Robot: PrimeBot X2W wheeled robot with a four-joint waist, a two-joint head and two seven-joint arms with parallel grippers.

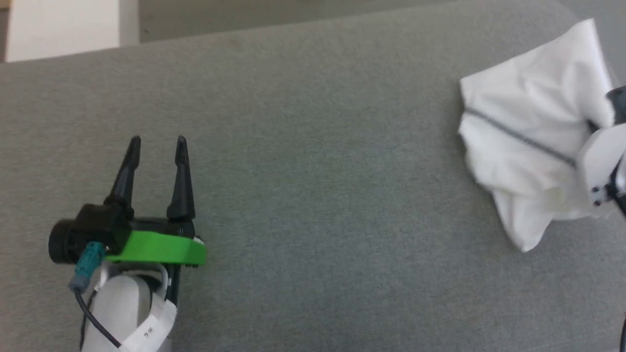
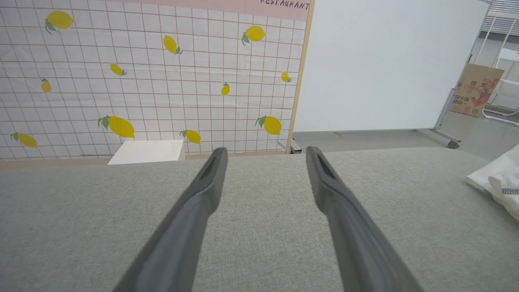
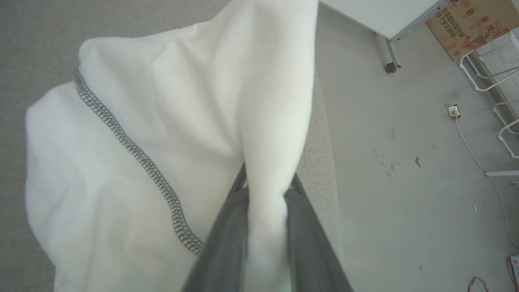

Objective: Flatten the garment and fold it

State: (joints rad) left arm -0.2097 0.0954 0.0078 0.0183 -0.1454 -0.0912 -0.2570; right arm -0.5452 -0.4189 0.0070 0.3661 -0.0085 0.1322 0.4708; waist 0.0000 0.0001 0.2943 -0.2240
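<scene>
1. The garment point(image 1: 528, 146): white and bunched near the right edge of the grey fabric surface point(image 1: 318, 195). One dark stitched seam point(image 3: 138, 154) shows. Its far-right part is hidden behind the right arm's pale housing point(image 1: 599, 166).
2. Right gripper point(image 3: 267, 194): fingers clamped on a raised fold of the garment, with the fingertips buried in cloth.
3. Left gripper point(image 1: 157, 142): fingers spread apart with bare surface between them, well apart from the garment.
4. Writing: "RESTAURANT" point(image 2: 284, 4) is cropped by the top edge, above the lemon-printed sheet point(image 2: 142, 81). The print on the cardboard box point(image 2: 476, 91) is too small to read, and the letters on the left forearm's white band point(image 1: 151, 330) are unclear.
</scene>
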